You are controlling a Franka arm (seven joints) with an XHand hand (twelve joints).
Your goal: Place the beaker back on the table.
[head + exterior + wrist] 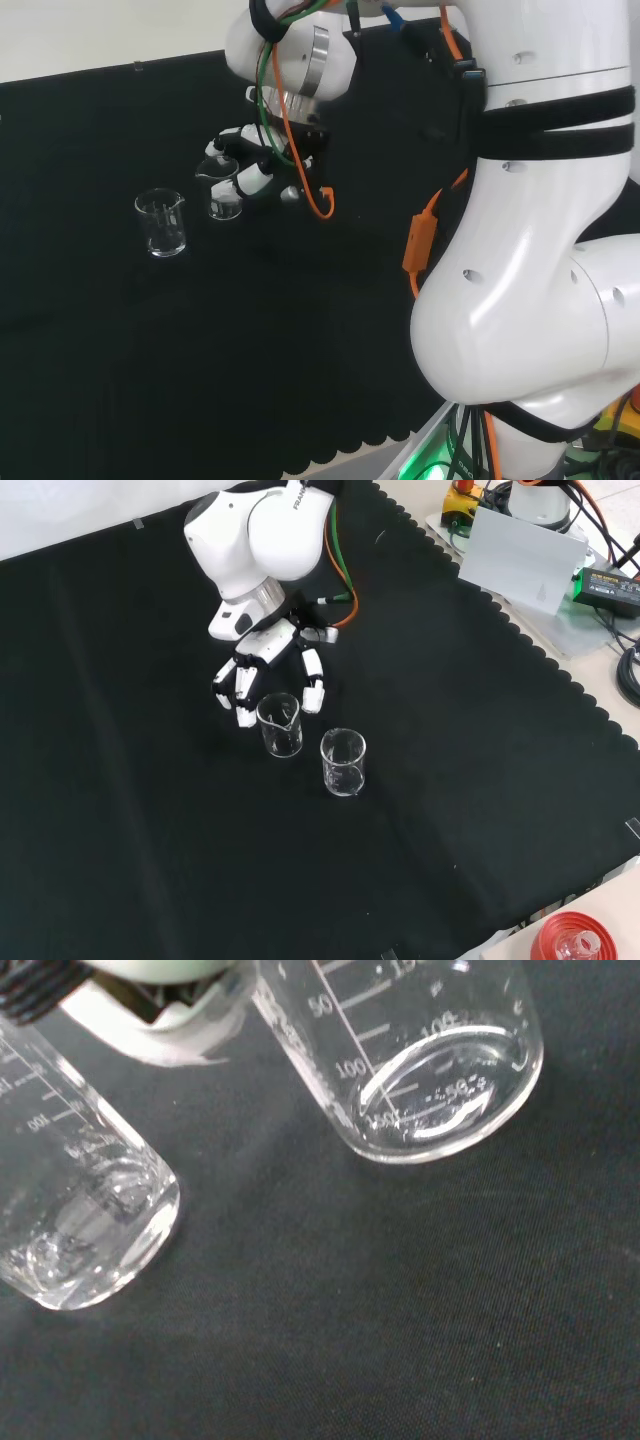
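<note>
Two clear glass beakers stand upright on the black cloth. The hand (pixel 268 658) hangs over the nearer beaker (pixel 281 726), with its fingers (pixel 243 692) on one side and the thumb on the other. The fingers are fairly straight, and a small gap shows between their tips and the rim. In the head view the hand (pixel 252 170) sits just right of this beaker (pixel 225 195), whose base rests on the cloth. The second beaker (pixel 343 762) (pixel 162 223) stands free a short way off. In the wrist view a blurred white part of the hand (pixel 165 1025) sits beside the close beaker (pixel 85 1210) and the other beaker (pixel 440 1070).
The arm's white links (pixel 530 260) take up the right of the head view. In the front view a red ribbed stand (pixel 575 942) holding glassware sits at the lower right corner. A white box (pixel 525 555) and cables lie beyond the cloth's scalloped edge at the upper right.
</note>
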